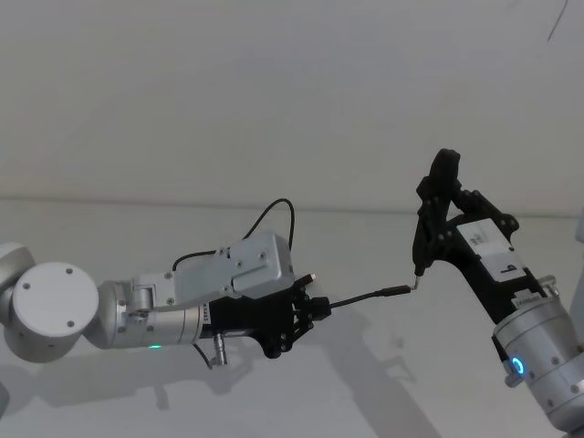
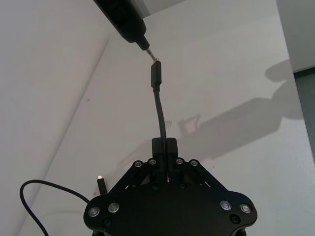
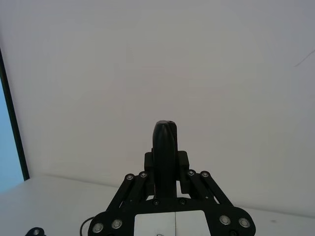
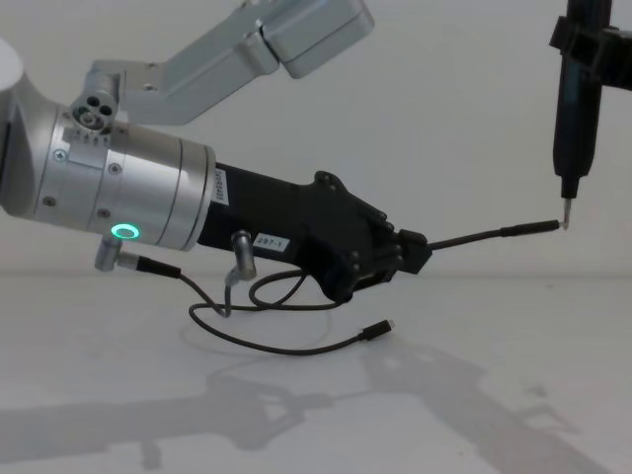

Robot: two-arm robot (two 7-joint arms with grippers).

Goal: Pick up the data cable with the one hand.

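The left gripper, matte black plastic on a thick silver wrist, has its jaws closed on the data cable just behind one slim plug, above the white tabletop. That short stub juts out straight toward the metal tip of a pen-shaped tool clamped upright in the right gripper. The remainder droops in loose curves to the surface. Thin, light and limp, the rubbery cord is probably best gripped near a plug.
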